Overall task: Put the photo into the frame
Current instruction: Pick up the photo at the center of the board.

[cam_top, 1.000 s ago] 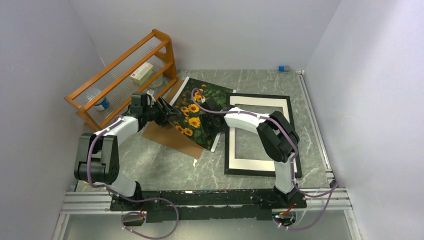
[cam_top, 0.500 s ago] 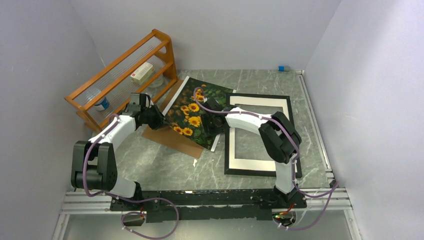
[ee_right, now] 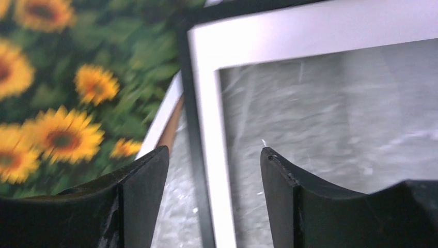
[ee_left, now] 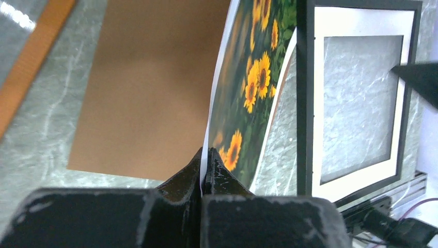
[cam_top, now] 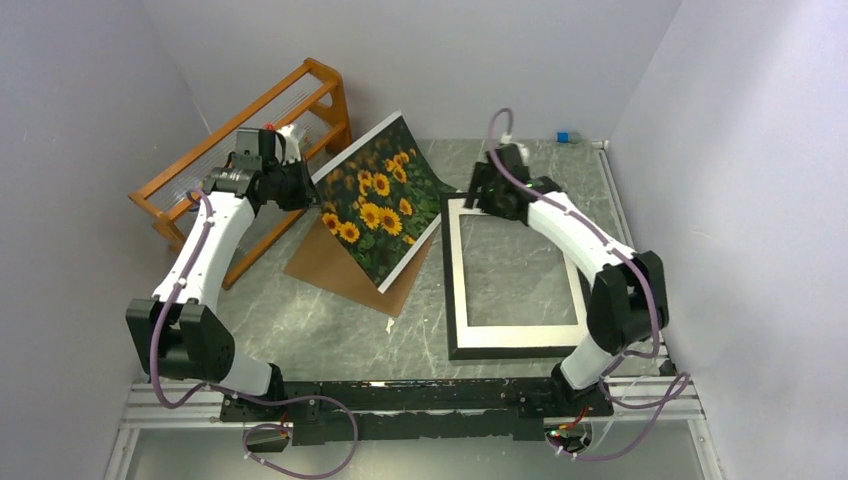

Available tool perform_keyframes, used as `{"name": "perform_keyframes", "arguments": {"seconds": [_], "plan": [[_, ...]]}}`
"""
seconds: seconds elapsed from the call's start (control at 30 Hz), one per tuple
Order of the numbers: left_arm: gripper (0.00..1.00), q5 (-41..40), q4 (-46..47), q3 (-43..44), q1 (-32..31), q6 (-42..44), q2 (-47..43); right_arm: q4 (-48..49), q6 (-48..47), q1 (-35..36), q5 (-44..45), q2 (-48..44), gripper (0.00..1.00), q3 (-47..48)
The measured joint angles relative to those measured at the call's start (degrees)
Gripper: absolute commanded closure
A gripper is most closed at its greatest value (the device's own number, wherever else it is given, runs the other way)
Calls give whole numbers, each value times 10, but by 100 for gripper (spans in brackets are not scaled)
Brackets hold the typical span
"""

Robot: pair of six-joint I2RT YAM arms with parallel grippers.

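Observation:
The photo [cam_top: 375, 205], sunflowers on dark green, stands tilted off the table, its low edge resting on the brown backing board [cam_top: 340, 270]. My left gripper [cam_top: 308, 192] holds its raised left edge; in the left wrist view the gripper [ee_left: 203, 161] is shut on the white margin of the photo [ee_left: 258, 77]. The frame [cam_top: 500, 351], black with a white mat [cam_top: 515, 335], lies flat to the right. My right gripper [cam_top: 478, 195] hovers open over its far left corner. In the right wrist view the gripper [ee_right: 214, 160] straddles the frame's black border [ee_right: 188, 103], holding nothing.
An orange wooden rack [cam_top: 250, 130] with a small box and a bottle stands at the back left, close behind my left arm. A small blue object [cam_top: 563, 137] sits by the back wall. Grey walls close in on three sides.
My left gripper shut on the photo's left edge and lifted it up and back, so the photo now stands tilted. My right gripper left the photo, moved to the frame's far left corner, and opened wider.

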Motion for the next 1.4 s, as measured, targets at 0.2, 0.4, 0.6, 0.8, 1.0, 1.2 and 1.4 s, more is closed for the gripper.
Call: {"name": "perform_keyframes", "arguments": {"seconds": [0.2,0.4,0.6,0.8,1.0,1.2,1.4], "plan": [[97,-7,-48,70,0,53,-20,-18,9,-142,45,-40,14,-28],[97,-54,-51,129,0,64,-45,-42,30,-248,90,-66,12,-94],[97,-95,-33,151,0,63,-50,-50,56,-329,98,-81,10,-170],[97,-101,-18,193,0,63,-42,-52,83,-382,87,-116,10,-241],[98,-106,20,245,0,65,-24,-68,125,-411,86,-150,10,-287],[97,-63,57,305,0,67,17,-116,177,-416,118,-187,8,-314],[97,7,73,318,-3,67,47,-173,244,-427,147,-212,7,-347]]}}
